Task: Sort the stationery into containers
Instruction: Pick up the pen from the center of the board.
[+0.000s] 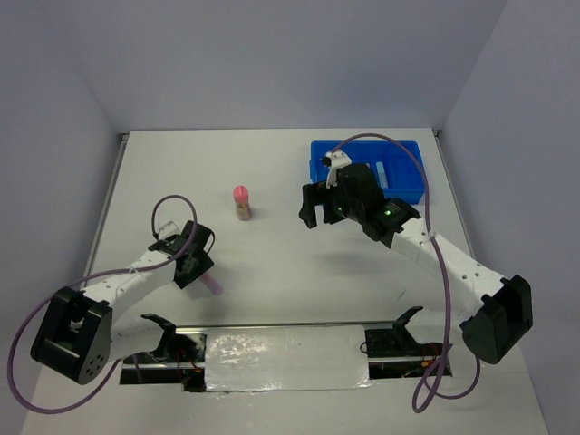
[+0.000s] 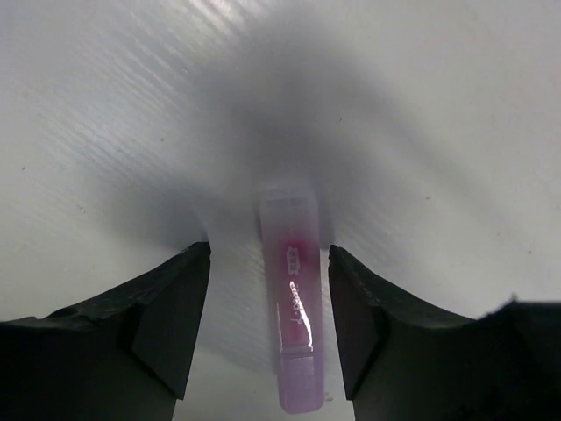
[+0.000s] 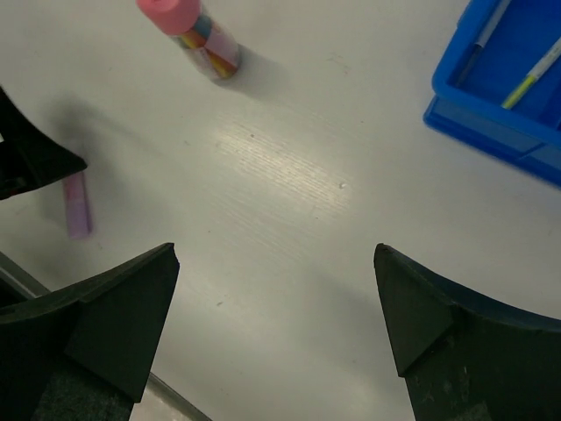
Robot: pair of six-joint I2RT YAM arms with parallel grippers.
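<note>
A pink-purple highlighter (image 2: 294,307) lies flat on the white table between the fingers of my left gripper (image 2: 269,254). The jaws stand open on either side of it, the right finger closest. From above, the left gripper (image 1: 201,272) is low at the left, with the highlighter's end (image 1: 214,286) sticking out. My right gripper (image 1: 319,216) is open and empty, hovering above the table in front of the blue tray (image 1: 410,181). A pink-capped tube (image 1: 242,201) stands upright at mid-table. The tray (image 3: 456,110) holds a thin yellow stick (image 3: 530,79) and a slim pen (image 3: 486,39).
The right wrist view shows the tube (image 3: 188,31) at top left, the highlighter (image 3: 77,203) at left and the right gripper (image 3: 276,253) over bare table. Grey walls enclose the table. A metal strip runs along the near edge (image 1: 281,358).
</note>
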